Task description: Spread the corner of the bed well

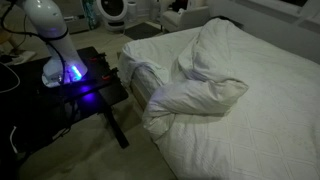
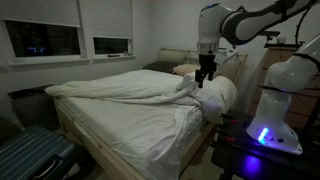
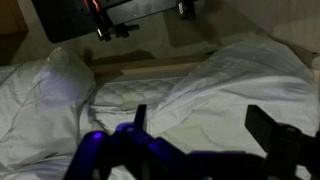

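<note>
Your gripper (image 2: 205,76) hangs from the arm and points straight down over the side of the bed (image 2: 125,125) that is next to the robot. In the wrist view its two dark fingers (image 3: 268,125) stand wide apart. Nothing is held between them, so the hand is let go and empty.

The corner (image 2: 212,95) of the thick white blanket lies off to one side of the gripper. It is folded back on itself into a puffy, wrinkled lump. You cannot tell from these views if the fingertips touch the white cloth below them or hang just above it.

In an exterior view the folded corner (image 1: 205,92) sits near the edge of the bed, beside the black table (image 1: 55,105). The wrist view shows a strip of bare mattress (image 3: 130,95) between two soft heaps of blanket. A blue light glows on the robot's base (image 2: 270,130).
</note>
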### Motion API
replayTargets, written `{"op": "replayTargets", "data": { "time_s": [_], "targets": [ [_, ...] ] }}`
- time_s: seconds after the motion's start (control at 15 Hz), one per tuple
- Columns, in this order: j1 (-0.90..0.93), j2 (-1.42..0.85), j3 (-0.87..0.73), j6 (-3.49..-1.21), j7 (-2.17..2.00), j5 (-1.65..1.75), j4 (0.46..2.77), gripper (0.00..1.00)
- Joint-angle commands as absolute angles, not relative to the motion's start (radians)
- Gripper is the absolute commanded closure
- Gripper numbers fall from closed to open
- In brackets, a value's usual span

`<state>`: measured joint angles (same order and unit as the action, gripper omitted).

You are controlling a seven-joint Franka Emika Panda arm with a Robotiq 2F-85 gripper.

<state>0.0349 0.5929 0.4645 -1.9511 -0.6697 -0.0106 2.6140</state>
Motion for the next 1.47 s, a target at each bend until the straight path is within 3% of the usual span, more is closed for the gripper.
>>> {"op": "replayTargets", "data": {
  "time_s": [0.0, 0.53, 1.4],
  "targets": [
    [0.073, 0.582, 0.429, -1.950, -0.689, 0.012, 2.613, 0.00],
    [0.028, 0.581, 0.368, -1.955, -0.739, 0.089, 2.633, 0.00],
    [-0.211, 0.574, 0.095, -2.122, -0.731, 0.379, 2.765, 0.00]
  ]
}}
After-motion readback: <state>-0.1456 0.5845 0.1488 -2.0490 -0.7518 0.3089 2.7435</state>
